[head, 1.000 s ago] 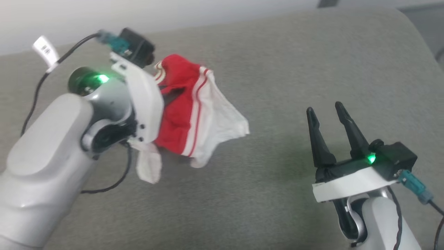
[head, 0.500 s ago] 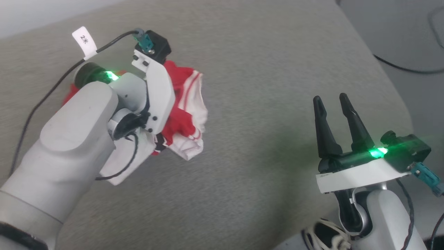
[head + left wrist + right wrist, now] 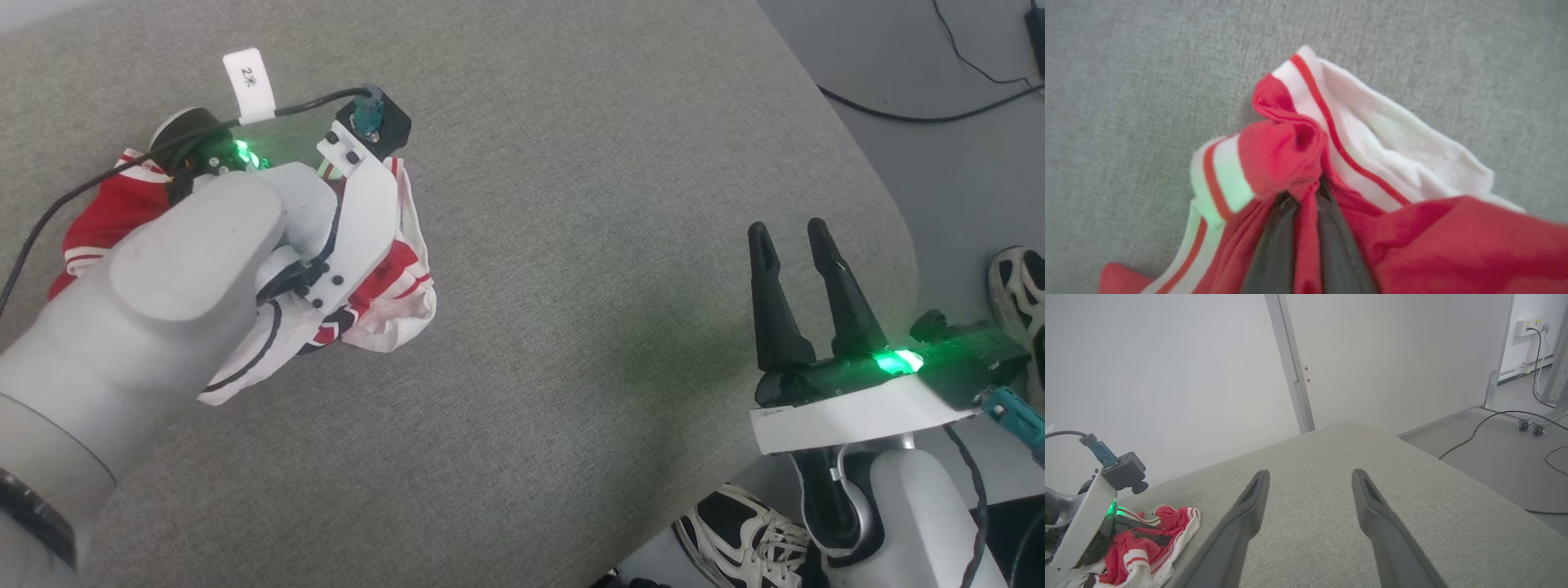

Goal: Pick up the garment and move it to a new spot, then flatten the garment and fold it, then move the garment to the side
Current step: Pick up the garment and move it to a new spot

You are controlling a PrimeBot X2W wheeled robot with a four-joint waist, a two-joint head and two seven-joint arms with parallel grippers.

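Head view shifted — garment (image 3: 404,282) more bunched, left end effector (image 3: 1306,190) still clamping

garment (image 3: 404,294): lay on the cushion (image 3: 571,245), at its left part
left gripper (image 3: 1306,192): on the garment, jaws pinching a fold
right gripper (image 3: 788,237): well right of the garment, above the cushion's edge
shoes (image 3: 743,531): on the floor (image 3: 963,180), right of the garment

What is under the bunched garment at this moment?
Grey cushion shows all around the garment, whose red fold the left gripper pinches. What lies directly beneath the bunch is covered by fabric.
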